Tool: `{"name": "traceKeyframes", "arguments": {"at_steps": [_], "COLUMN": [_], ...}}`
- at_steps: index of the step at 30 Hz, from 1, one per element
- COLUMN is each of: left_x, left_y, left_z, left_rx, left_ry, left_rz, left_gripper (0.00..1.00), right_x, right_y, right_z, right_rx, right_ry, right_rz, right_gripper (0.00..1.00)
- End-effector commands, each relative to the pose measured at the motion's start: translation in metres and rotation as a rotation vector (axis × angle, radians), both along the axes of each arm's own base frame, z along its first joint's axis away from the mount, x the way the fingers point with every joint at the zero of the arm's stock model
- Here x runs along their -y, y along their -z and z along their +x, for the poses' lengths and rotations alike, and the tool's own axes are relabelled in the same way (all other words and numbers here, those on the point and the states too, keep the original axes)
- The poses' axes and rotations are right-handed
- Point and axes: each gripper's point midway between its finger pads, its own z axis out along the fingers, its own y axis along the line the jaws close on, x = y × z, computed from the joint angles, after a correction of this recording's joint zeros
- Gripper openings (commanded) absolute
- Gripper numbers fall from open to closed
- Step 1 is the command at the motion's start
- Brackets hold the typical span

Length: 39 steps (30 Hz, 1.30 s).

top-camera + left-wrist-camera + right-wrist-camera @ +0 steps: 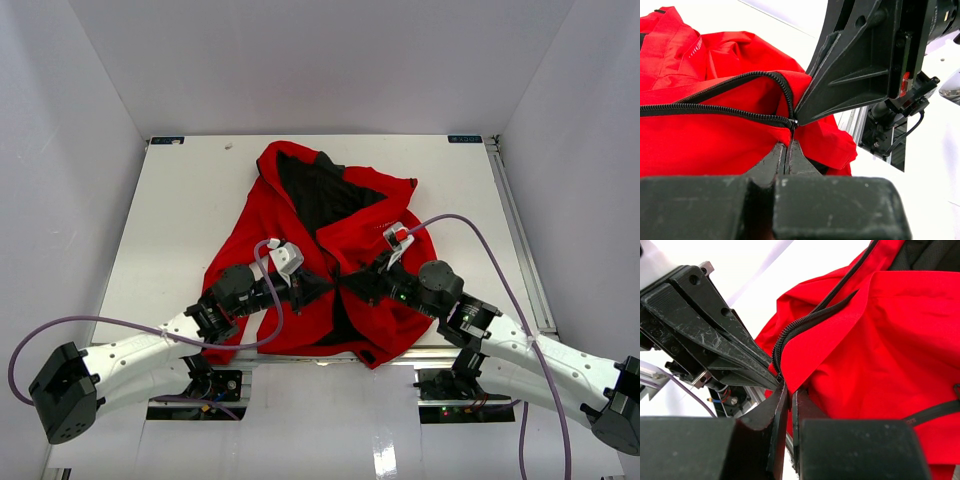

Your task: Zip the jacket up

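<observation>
Table [180,200] white, walled on three sides. The jacket [300,215] lay red and rumpled at its middle, collar toward the far side, hem hanging at the near edge, front open with black lining [318,190] showing in the far half. Left arm [150,350] ran low from its base at the near-left corner, elbow raised over the left sleeve, forearm angled right toward the front opening. The left gripper [322,287] pointed right, nearly level with the cloth. In its wrist view the left gripper [788,147] had its fingers pressed flat together, tips against red fabric just under the point where the two rows of the zipper [730,111] met. Could not tell whether cloth was caught between them. The zipper rows spread apart to the left of that point, unjoined. The right gripper [356,284] faced the left one tip to tip at the same spot. In its own wrist view the right gripper [788,395] showed fingers almost together, pinching an edge of red cloth beside the zipper's end. Right arm [520,340] mirrored the left, reaching in from the near-right corner with its elbow over the right hem.
</observation>
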Motion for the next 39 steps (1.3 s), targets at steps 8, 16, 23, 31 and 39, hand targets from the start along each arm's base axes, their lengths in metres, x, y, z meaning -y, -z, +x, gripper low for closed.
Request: {"name": "traceKeyframes", "arguments": {"at_steps": [8,16,23,31,39], "left_x": [0.005,0.007,-0.010,-0.009,-0.010], "left_y": [0.032,0.046,0.027,0.034,0.061], "left_z": [-0.019,-0.023,-0.001,-0.023,-0.035], "left_rx": [-0.074,-0.101,-0.096,-0.160,-0.292], "left_ry": [0.108,0.128,-0.053,0.031,0.066], "left_rz": [0.113,0.157,0.115,0.075,0.103], "left_gripper": [0.00,0.00,0.00,0.00,0.00], "right_x": [0.000,0.003,-0.012,-0.020,0.018], "right_y": [-0.090,-0.096,-0.063,-0.021,-0.004], "right_z": [0.014,0.016,0.008,0.003,0.014], "right_rx": [0.172,0.183,0.133,0.067,0.037], "right_ry": [0.041,0.050,-0.047,-0.114,0.021], "right_rz": [0.148,0.148,0.063,-0.069,-0.287], "right_gripper": [0.08,0.08,0.08,0.34,0.66]}}
